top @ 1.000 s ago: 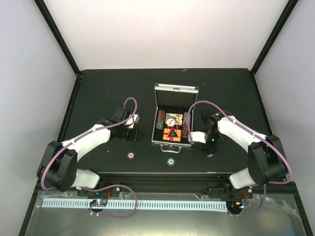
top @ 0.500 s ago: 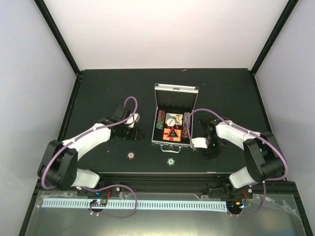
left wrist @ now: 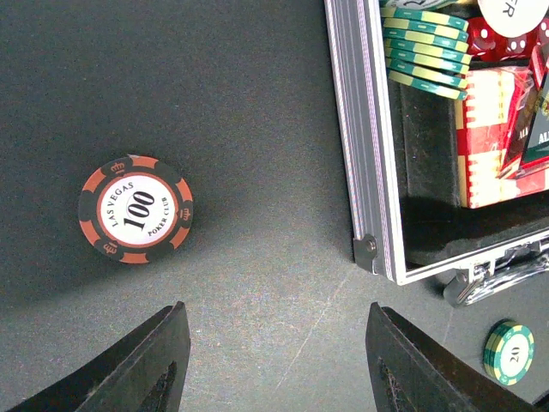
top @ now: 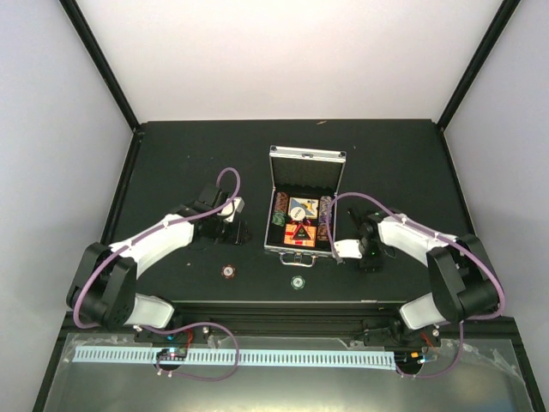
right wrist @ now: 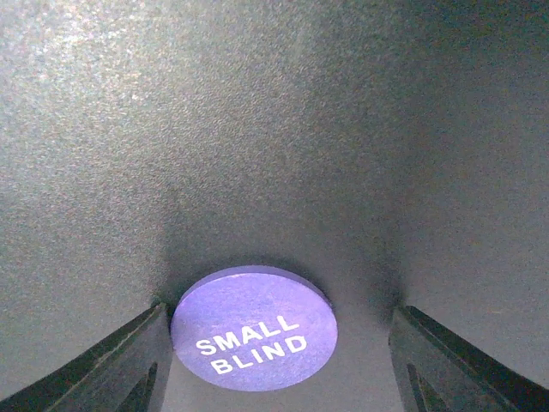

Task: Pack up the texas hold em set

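- While its lid stands raised on the far side, the briefcase (top: pixel 304 215) lies open at the middle of the table (top: pixel 171 172), its handle (left wrist: pixel 491 276) on the near edge.
- Inside it, the left wrist view shows a row of green chips (left wrist: pixel 425 47) on edge at the left wall, red dice (left wrist: pixel 493 39) just right of them, and a red-and-cream card deck (left wrist: pixel 489 142) nearer the handle.
- Three pieces lie loose on the table outside the case. A maroon chip (left wrist: pixel 135 209) marked 100 lies flat to the near left, well apart from the case. A green chip (left wrist: pixel 508 352) lies flat just near of the handle. A purple chip (right wrist: pixel 254 328) reading SMALL BLIND lies flat to the right of the case.
- The right gripper (right wrist: pixel 279 348) is low over the purple chip with its fingers spread, one on each side. The left finger is just beside the chip's edge and the right one stands apart, so nothing is pinched.
- From above, this gripper covers the purple chip.
- The left gripper (left wrist: pixel 274 360) hangs empty with its fingers spread over bare table, between the maroon chip and the case's near left corner.
- That ribbed aluminium corner and wall stand between the left gripper and the case's contents.
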`<state>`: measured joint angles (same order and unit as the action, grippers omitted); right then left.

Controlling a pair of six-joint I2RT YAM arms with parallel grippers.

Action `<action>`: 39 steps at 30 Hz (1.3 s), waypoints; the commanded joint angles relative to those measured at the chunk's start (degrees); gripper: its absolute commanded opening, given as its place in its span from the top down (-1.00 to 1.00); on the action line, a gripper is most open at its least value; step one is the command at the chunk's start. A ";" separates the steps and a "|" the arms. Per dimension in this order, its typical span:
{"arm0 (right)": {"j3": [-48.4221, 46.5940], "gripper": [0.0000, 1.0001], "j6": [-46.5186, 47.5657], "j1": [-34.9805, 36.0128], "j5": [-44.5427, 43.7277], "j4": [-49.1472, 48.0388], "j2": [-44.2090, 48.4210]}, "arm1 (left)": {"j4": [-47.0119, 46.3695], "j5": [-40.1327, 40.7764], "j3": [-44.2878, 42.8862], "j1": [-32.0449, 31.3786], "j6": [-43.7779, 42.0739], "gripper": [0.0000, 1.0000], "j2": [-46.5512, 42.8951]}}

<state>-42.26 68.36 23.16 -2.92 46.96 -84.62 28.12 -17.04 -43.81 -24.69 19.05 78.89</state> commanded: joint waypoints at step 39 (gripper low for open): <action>-36.47 0.02 -14.42 12.42 17.33 9.60 -17.85 | -0.04 0.85 -0.41 1.46 0.30 -0.18 -1.57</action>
<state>-77.78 56.47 33.98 12.67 59.02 -100.62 27.77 -16.88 -44.14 -23.97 18.81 78.83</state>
